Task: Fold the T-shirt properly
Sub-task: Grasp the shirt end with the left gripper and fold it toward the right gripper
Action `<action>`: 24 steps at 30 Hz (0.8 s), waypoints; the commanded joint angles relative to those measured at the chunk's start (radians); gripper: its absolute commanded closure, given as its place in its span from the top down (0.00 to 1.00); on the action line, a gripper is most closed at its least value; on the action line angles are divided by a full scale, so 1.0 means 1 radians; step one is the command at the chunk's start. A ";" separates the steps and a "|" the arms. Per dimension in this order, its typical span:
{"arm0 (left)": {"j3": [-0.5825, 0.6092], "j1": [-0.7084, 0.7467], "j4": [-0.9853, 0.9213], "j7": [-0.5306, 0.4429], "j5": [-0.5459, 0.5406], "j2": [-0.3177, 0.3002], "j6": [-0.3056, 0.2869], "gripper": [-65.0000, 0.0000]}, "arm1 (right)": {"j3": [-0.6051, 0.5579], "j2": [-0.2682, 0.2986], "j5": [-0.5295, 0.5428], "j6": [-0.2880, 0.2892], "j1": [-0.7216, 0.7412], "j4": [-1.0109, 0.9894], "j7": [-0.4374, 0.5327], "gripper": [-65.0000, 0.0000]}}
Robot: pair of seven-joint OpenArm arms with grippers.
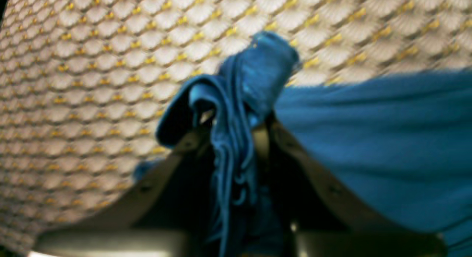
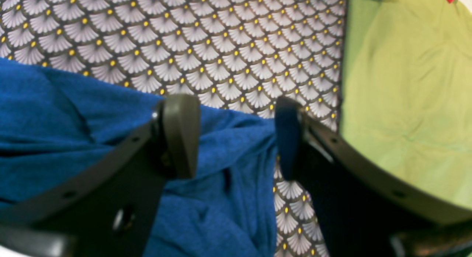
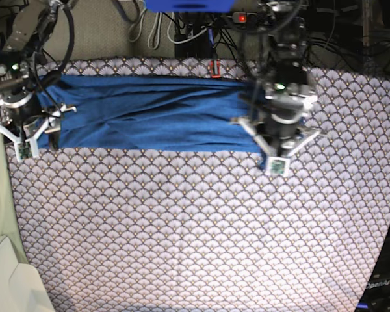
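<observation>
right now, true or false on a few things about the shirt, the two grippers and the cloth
1. The left gripper is shut on a bunched bit of the T-shirt. True.
2. The right gripper is clamped on the fabric. False: its jaws stand open, astride the shirt's edge.
3. The shirt is a small square bundle. False: it lies as a long band across the far side of the table cloth.
4. The table cloth has a scallop pattern with yellow dots. True.
5. A second garment lies in front of the shirt. False: only patterned cloth there.
</observation>
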 commanded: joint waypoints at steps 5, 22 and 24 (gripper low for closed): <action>0.177 0.009 0.016 -0.022 0.003 0.007 0.191 0.00 | 0.004 0.023 0.016 -0.001 0.006 0.022 0.024 0.51; 0.579 -0.015 -0.163 -0.014 0.000 0.007 0.718 0.00 | 0.004 0.021 0.016 -0.001 0.006 0.022 0.024 0.51; 0.590 -0.029 -0.177 -0.014 -0.012 0.007 0.721 0.00 | 0.004 0.021 0.016 -0.001 0.006 0.022 0.024 0.51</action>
